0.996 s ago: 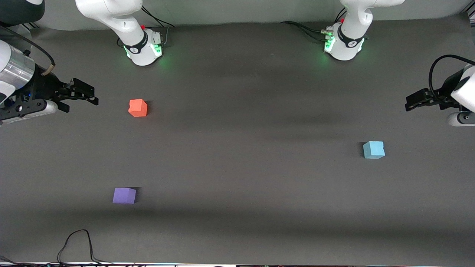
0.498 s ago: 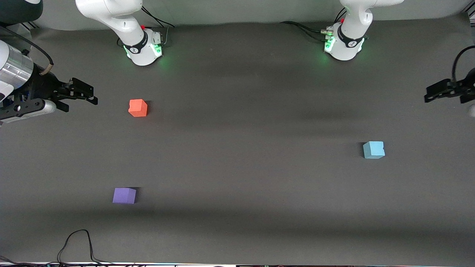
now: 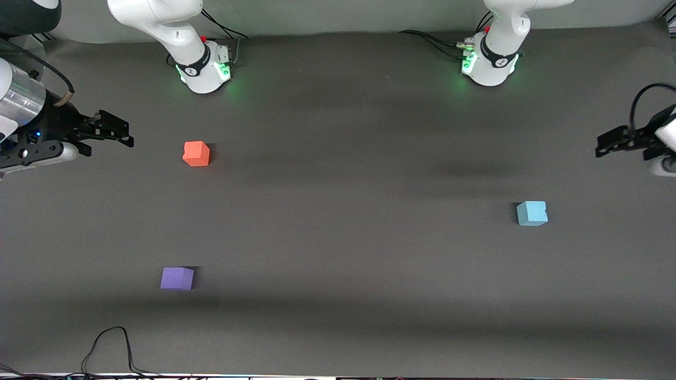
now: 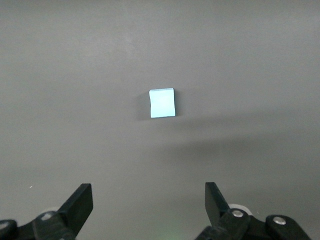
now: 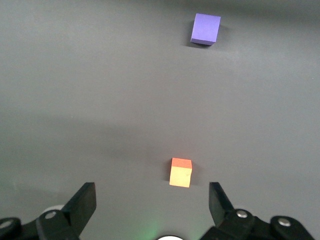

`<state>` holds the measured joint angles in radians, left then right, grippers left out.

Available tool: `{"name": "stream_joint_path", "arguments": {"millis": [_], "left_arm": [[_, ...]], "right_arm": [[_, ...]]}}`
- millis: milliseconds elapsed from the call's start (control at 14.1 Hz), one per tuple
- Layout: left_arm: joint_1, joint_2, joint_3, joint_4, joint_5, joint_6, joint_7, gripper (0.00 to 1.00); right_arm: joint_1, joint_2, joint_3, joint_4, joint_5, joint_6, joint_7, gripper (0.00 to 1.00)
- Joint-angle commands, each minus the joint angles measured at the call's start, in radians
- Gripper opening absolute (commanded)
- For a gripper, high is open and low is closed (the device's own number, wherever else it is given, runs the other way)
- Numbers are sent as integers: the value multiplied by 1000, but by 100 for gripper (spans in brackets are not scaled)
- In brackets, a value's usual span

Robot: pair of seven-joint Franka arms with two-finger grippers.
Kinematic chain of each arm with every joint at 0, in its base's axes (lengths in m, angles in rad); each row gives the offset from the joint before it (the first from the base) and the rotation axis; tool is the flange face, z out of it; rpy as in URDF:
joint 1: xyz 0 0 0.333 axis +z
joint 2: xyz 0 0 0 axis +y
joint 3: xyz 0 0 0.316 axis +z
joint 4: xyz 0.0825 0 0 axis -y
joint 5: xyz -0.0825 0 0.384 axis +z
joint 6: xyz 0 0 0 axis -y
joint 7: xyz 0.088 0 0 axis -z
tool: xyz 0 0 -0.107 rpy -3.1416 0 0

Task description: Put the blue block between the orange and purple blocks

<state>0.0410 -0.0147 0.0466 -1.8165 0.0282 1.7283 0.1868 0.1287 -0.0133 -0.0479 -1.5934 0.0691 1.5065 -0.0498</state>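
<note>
Nothing of the task is showing as done yet. The blue block (image 3: 532, 213) is sitting alone on the dark worktop (image 3: 348, 237), right of centre in the front view, well apart from the other two. The orange block (image 3: 196, 153) is lying in the upper left part of that view and the purple block (image 3: 177, 278) in the lower left, nearer the camera, with bare worktop between them where the blue block is meant to go.

The left gripper (image 3: 602, 146) is hanging at the right edge of the front view, above and to the right of the blue block, its fingers (image 4: 80, 205) standing wide apart and holding nothing; its wrist view is showing the blue block near the middle of the frame, apart from the fingers. The right gripper (image 3: 120, 132) is waiting at the left edge, near the orange block, also spread open and empty.

By my judgement everything is remaining: reaching the blue block, gripping it, carrying it across toward the right arm's end, and setting it down in the gap.
</note>
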Motion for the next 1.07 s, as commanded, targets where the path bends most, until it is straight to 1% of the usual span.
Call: {"name": "stream_joint_path", "arguments": {"millis": [0, 142, 214, 356, 498, 996], "left_arm": [[-9, -33, 4, -191, 12, 188, 16, 100], [-9, -8, 4, -337, 10, 394, 17, 100], [-9, 18, 4, -375, 12, 459, 19, 100], [-10, 97, 4, -380, 12, 525, 20, 100], [-7, 154, 4, -395, 12, 606, 22, 100], [-13, 360, 4, -396, 10, 855, 20, 100]], "right_arm": [[-4, -7, -10, 16, -14, -32, -12, 100], [-9, 7, -20, 29, -8, -20, -13, 100], [-12, 15, -27, 44, -2, -20, -12, 100], [-12, 16, -27, 53, -3, -26, -12, 100], [-12, 18, -29, 55, -3, -25, -4, 100], [-3, 32, -23, 64, 0, -25, 4, 100]]}}
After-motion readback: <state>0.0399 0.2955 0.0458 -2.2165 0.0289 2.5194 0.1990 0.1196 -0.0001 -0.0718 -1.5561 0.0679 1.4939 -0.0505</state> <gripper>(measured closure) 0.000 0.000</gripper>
